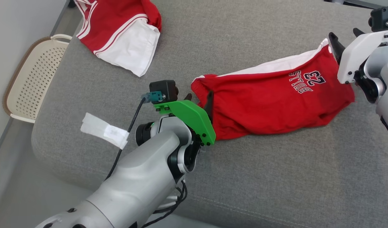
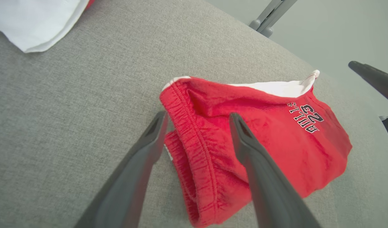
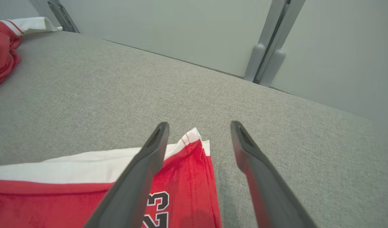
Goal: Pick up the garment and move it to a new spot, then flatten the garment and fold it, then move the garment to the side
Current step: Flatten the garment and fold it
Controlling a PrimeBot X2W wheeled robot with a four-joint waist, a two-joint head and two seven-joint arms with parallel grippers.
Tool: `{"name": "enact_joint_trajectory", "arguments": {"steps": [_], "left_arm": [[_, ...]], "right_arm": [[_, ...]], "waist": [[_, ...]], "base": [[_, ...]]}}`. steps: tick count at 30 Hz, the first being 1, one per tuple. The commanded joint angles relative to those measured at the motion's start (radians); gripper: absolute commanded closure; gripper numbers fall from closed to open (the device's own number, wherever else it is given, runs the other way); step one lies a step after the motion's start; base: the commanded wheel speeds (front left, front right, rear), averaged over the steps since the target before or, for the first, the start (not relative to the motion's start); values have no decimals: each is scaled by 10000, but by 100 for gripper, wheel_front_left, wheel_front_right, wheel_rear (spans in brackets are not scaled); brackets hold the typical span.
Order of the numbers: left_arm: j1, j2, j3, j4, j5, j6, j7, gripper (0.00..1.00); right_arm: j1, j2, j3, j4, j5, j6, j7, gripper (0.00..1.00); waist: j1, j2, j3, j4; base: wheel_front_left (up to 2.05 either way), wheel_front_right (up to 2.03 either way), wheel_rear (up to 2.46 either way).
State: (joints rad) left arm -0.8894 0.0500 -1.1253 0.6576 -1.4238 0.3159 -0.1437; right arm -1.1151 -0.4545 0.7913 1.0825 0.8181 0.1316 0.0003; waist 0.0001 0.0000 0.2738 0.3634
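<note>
Head view: the red garment (image 1: 276, 101) lay right of the grey cushion's (image 1: 276, 183) middle, between left gripper (image 1: 198, 98) and right gripper (image 1: 346, 38) — left wrist view: jaws stood spread astride its waistband; right wrist view: jaws spread over its hem corner, gripping nothing.

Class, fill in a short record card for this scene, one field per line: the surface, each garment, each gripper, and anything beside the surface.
surface: grey fabric cushion
main garment: red Bulls 23 shorts, lying on the cushion, white panel along the far edge
left gripper: open, at the elastic waistband end of the shorts
right gripper: open, at the white-trimmed hem corner
second garment: red and white garment, crumpled at the cushion's far left
beside cushion: cream perforated basket
</note>
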Motion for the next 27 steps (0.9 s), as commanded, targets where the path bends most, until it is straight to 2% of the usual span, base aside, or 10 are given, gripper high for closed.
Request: {"name": "enact_joint_trajectory", "arguments": {"steps": [1,13,23,27], "left_arm": [[299,104,-15,-2,-1,-138,-114,0],[1842,396,388,-27,-725,70,-315,0],[2433,348,1398,377,-1575,-99,-701,0],[2493,352,1506,718,-1645,-188,-745,0]], "right_arm": [[241,-167,112,-213,231,-18,-201,0],[1267,-1025,574,-2242,1665,-18,-1387,0],[2002,-1670,684,-3669,2121,-16,-2058,0],[2443,-1963,539,-4218,2180,-18,-2285,0]], "waist": [[-1,0,-225,-222],[-1,0,-930,-1412],[-1,0,-965,-2496],[-1,0,-970,-2870]], "base": [[0,0,0],[0,0,0],[0,0,0],[0,0,0]]}}
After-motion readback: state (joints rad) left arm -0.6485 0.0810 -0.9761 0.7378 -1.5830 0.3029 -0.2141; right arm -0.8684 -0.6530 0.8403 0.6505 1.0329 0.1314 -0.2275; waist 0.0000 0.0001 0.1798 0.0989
